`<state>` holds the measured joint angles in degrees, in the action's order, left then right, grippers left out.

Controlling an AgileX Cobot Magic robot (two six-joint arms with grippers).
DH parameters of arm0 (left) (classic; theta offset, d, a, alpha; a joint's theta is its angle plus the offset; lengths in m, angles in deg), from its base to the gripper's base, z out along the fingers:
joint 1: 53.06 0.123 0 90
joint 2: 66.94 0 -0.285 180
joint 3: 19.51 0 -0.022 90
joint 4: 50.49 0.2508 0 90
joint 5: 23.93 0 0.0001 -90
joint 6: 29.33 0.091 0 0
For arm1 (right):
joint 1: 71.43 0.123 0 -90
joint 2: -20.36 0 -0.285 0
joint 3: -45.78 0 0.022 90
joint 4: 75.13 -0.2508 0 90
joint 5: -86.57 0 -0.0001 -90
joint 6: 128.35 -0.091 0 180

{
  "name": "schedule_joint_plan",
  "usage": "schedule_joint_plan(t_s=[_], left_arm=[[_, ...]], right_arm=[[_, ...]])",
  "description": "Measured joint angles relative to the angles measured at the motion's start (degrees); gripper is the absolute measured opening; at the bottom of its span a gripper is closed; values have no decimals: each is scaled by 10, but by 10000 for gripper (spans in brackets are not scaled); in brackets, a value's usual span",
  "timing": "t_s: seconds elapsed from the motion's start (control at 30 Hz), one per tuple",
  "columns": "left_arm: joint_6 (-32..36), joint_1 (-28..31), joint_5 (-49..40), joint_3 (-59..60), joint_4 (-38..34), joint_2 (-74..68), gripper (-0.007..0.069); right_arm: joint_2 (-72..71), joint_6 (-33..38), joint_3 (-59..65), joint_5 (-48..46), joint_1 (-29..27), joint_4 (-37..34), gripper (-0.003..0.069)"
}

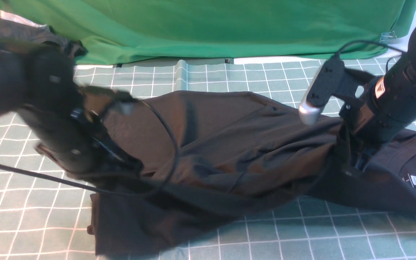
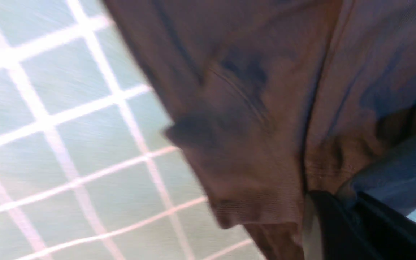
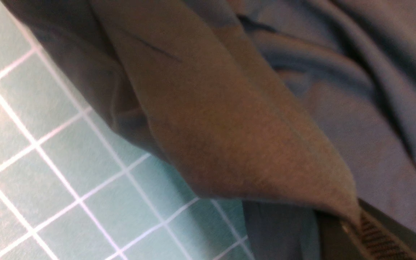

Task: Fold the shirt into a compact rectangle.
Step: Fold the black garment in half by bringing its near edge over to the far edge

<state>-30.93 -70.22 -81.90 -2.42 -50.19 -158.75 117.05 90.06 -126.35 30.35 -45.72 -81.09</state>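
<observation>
Roughly centred on the gridded green tabletop (image 1: 302,234): black shirt (image 1: 237,144), rumpled, stretched from left to right, with the collar and white neck label (image 1: 415,180) at the right end. Raised off the tabletop along the near side, sagging in folds through the middle, with the far edge flat on the grid. Left tool (image 1: 128,168) blurred, low over the shirt's left end, closed tight with bunched cloth against a dark finger (image 2: 341,231) in the left wrist view. Right tool (image 1: 356,159) down near the collar, clamped on a fold of the shirt, with the cloth drawn to a point at a ridged finger (image 3: 370,234). Behind, along the far edge, a big green cloth (image 1: 229,29); at the far left corner, a heap of dark clothing (image 1: 24,32). Black cable (image 1: 172,144) looping over the shirt by the left arm.
</observation>
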Motion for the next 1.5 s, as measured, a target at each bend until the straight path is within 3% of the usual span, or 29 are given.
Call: schedule_joint_plan(t_s=[0.13, 0.5, 0.87, 1.17, 1.27, 1.4, 1.5], left_arm=[[-27, 18, 10, -25, 53, 31, 6], [-11, 111, 19, -216, 71, -71, 7], [-9, 138, 17, -425, 91, -289, 7], [-9, 138, 26, -457, 103, -388, 18], [-9, 138, 34, -458, 105, -400, 57], [-11, 139, 46, -462, 105, -403, 209], [-17, 141, 23, -485, 110, -400, 343]], right_arm=[[-5, 0, -37, 3, 0, -1, 36], [57, 19, -120, 64, -1, 5, 36], [207, 55, -220, 71, -21, 19, 36], [291, 56, -249, 165, -42, 23, 41], [304, 56, -249, 195, -42, 25, 83], [311, 52, -249, 238, -43, 38, 290], [303, 8, -258, 239, -45, 64, 396]])
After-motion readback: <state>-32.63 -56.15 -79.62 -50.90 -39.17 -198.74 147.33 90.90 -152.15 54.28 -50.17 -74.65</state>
